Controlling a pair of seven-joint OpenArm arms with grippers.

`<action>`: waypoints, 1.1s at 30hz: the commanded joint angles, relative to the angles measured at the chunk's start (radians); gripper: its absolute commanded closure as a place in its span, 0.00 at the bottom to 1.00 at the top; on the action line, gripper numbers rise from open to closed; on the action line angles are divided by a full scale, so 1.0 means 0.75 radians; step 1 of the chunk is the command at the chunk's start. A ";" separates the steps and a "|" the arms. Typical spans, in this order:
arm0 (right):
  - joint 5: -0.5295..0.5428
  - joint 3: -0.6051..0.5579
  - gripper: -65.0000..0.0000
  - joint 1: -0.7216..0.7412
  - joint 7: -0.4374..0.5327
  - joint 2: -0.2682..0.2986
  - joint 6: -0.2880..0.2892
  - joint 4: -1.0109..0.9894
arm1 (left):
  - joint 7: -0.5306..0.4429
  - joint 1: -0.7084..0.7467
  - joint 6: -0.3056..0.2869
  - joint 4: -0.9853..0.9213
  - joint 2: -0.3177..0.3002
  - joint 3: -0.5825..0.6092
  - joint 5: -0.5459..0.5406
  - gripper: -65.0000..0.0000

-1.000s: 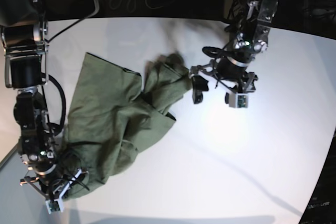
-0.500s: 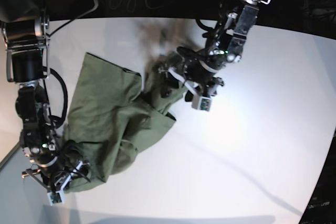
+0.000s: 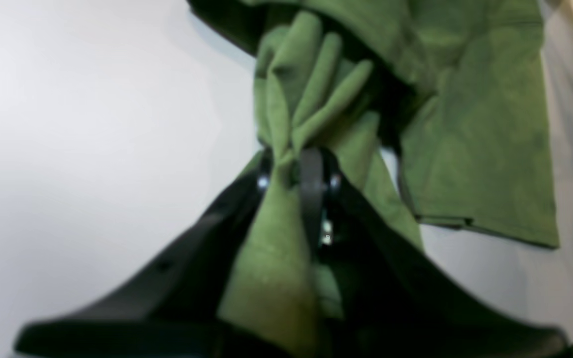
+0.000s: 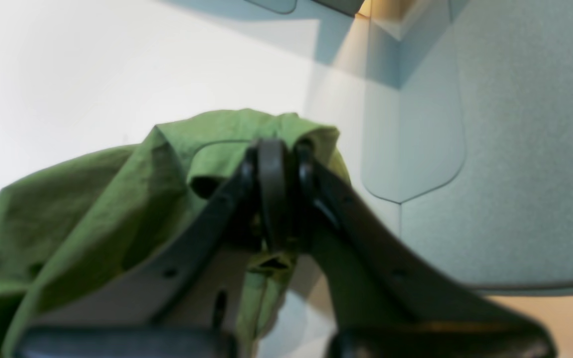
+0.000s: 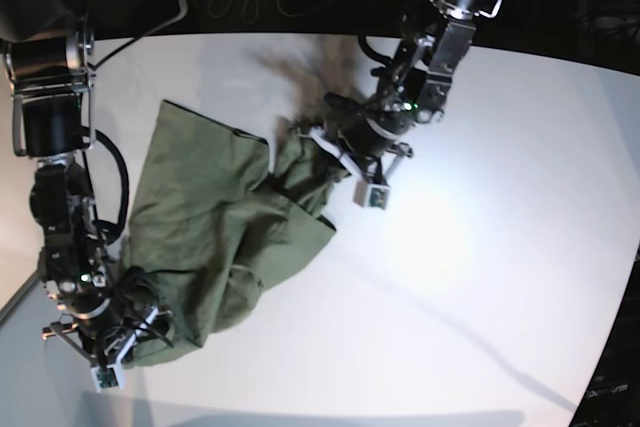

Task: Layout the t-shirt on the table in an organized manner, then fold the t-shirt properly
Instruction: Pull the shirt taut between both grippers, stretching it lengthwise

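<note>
Green t-shirt [image 3: 470, 139] bunches in the clenched left hand [image 3: 294, 166] up close, unclear overhead.

Overhead base view; two close wrist views along jaws, sharing the t-shirt [image 5: 215, 217].

Left claw [image 3: 291, 169] clamped tight, fabric bunched between its fingers, arm reaching in from the far edge. Right claw [image 4: 279, 164] pinched closed too, arm low at near-left corner.
</note>
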 commanded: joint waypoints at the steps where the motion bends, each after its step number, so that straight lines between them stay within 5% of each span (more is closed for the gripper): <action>1: 0.000 0.008 1.00 0.044 0.037 0.015 -0.001 0.025 | -0.048 -0.039 0.007 0.020 -0.015 -0.056 -0.005 0.98; 9: 0.006 0.022 1.00 0.038 0.039 0.023 -0.001 0.074 | -0.050 -0.097 0.007 0.022 -0.072 -0.407 0.009 1.00; 19: 0.004 0.110 1.00 -0.101 0.033 0.007 -0.001 0.362 | -0.058 -0.187 0.009 0.098 -0.253 -0.471 0.058 1.00; 23: 0.004 0.121 1.00 -0.146 0.035 0.015 -0.001 0.393 | -0.253 -0.172 0.009 0.174 -0.283 -0.471 0.341 1.00; 33: 0.004 0.264 1.00 -0.216 0.029 0.007 0.001 0.395 | -0.730 -0.129 0.036 0.026 -0.255 -0.516 1.310 1.00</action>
